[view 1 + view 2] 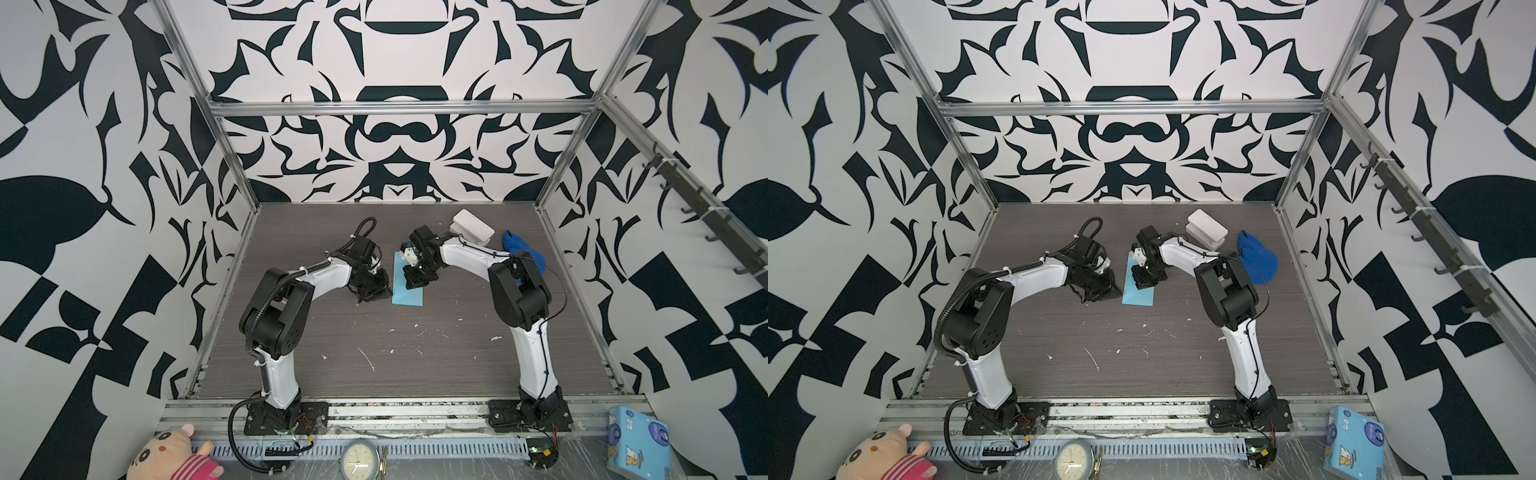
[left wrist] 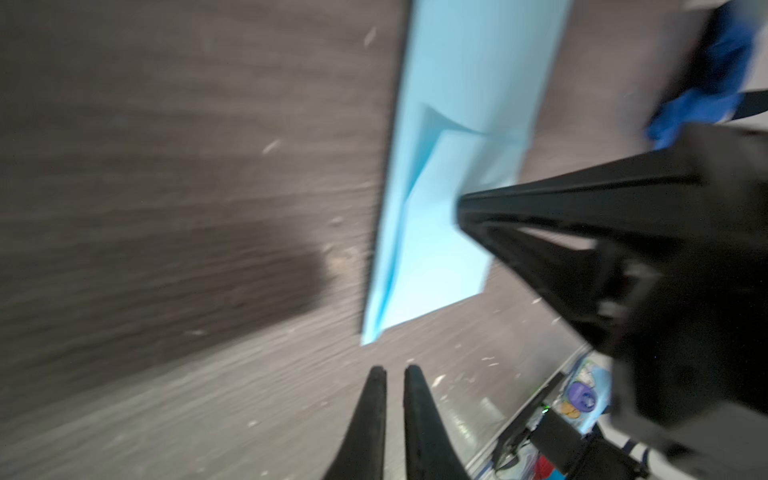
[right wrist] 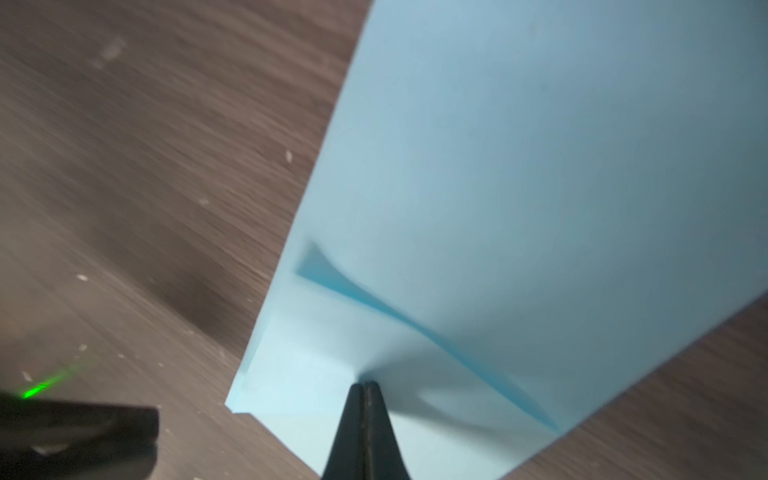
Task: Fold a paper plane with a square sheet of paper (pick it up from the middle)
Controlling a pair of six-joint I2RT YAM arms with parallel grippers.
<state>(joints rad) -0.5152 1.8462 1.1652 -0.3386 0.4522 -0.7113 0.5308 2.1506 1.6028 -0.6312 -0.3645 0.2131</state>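
A: Where's your paper point(image 1: 406, 297)?
B: Folded, flat on the surface point(image 1: 374, 340) between your 2 arms. Right gripper point(image 3: 364, 386) — jaws clenched, tips pressing it. Left gripper point(image 2: 394, 374) — jaws a crack apart, empty, just beside it.

I've got a scuffed grey tabletop point(image 1: 374, 340) here. Clock point(image 1: 360, 461) sits at the front rail. Left of the clock, a plush toy point(image 1: 170, 455); well right, a printed box point(image 1: 638, 442); far beyond it, a white case point(image 1: 471, 228) beside royal-blue cloth point(image 1: 521, 249).
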